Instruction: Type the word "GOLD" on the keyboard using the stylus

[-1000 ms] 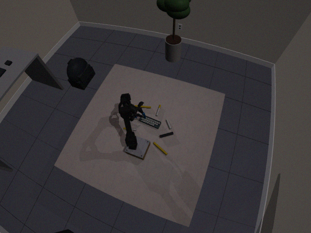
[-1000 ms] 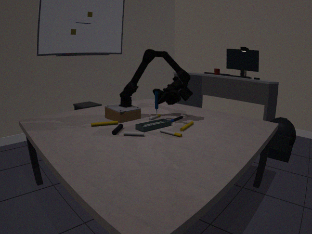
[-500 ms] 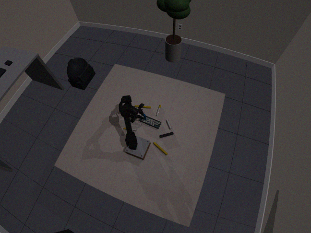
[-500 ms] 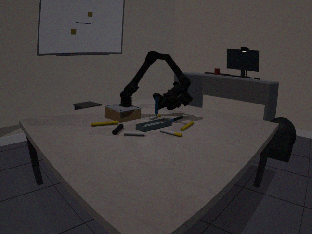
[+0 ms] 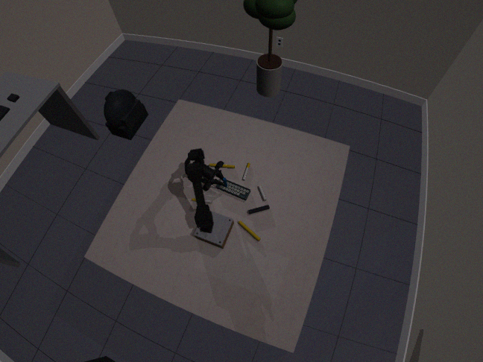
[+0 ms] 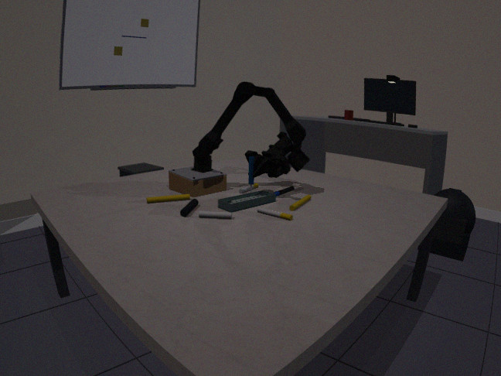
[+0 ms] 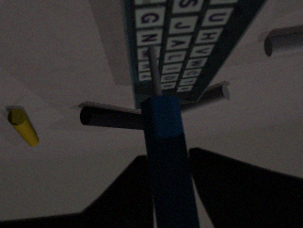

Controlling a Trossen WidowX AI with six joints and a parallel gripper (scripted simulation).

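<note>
Arm: the black arm (image 6: 243, 109) rose from a base plate on a tan block (image 6: 196, 181) and arched over to the keyboard's far side.
Gripper: the gripper (image 6: 258, 163) was clamped on the blue stylus (image 7: 165, 155); in the wrist view its two dark fingers pressed against the shaft on both sides.
Stylus: stood close to upright in the exterior view, blue body uppermost, thin grey tip (image 7: 154, 71) pointing down.
Tip position: in the wrist view the tip lined up over the keyboard, toward its end farther from the camera, beside the key marked N; whether it touched a key could not be told.
Keyboard: the dark-framed keyboard (image 6: 247, 199) lay flat on the table (image 6: 243, 263), just beside the base block; pale keys with dark letters were legible in the wrist view only.
Loose items: a yellow marker (image 6: 168, 198), a black marker (image 6: 189, 206) and a white marker (image 6: 215, 214) lay on the camera side of the block; a white marker with a yellow end (image 6: 274, 213) and another yellow marker (image 6: 300, 202) lay near the keyboard's other end.
Under the stylus: a dark marker (image 7: 110, 118) lay on the table, apart from the keyboard.
</note>
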